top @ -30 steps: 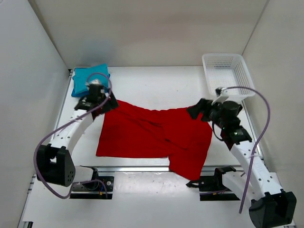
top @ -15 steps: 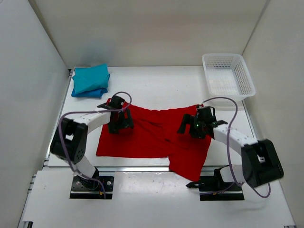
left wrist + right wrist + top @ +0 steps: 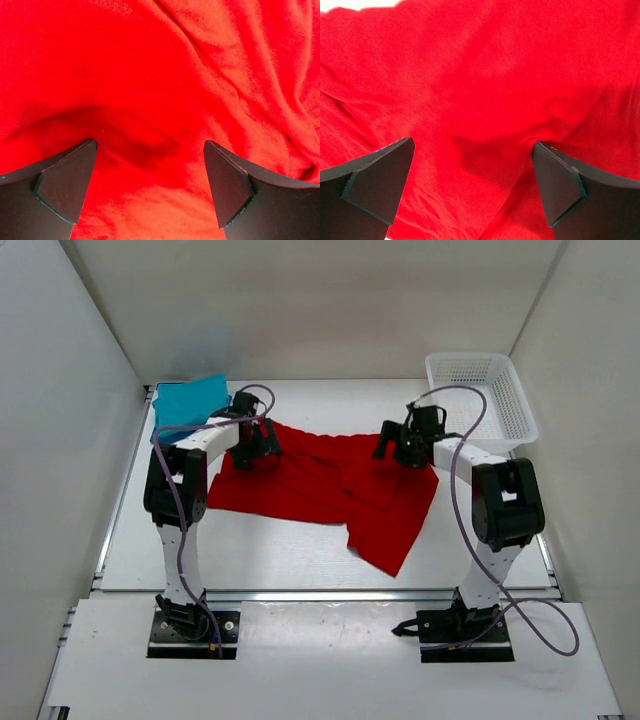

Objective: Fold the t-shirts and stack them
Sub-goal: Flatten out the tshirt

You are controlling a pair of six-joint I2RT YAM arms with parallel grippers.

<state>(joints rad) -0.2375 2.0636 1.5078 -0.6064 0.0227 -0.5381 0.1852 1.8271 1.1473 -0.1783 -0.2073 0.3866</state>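
Red, soft and deeply creased, the red t-shirt (image 3: pixel 320 490) lies spread mid-table (image 3: pixel 300 565), with the teal t-shirt (image 3: pixel 190 400) folded at the far left corner. Both arms stretch forward; the left gripper (image 3: pixel 257 445) and right gripper (image 3: pixel 399 447) press on its far edge, jaws wide apart (cloth bunched between, nothing pinched).

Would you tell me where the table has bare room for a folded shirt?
Bare table lies between teal shirt and basket, and in front of the red shirt. The left arm and right arm take up the sides.
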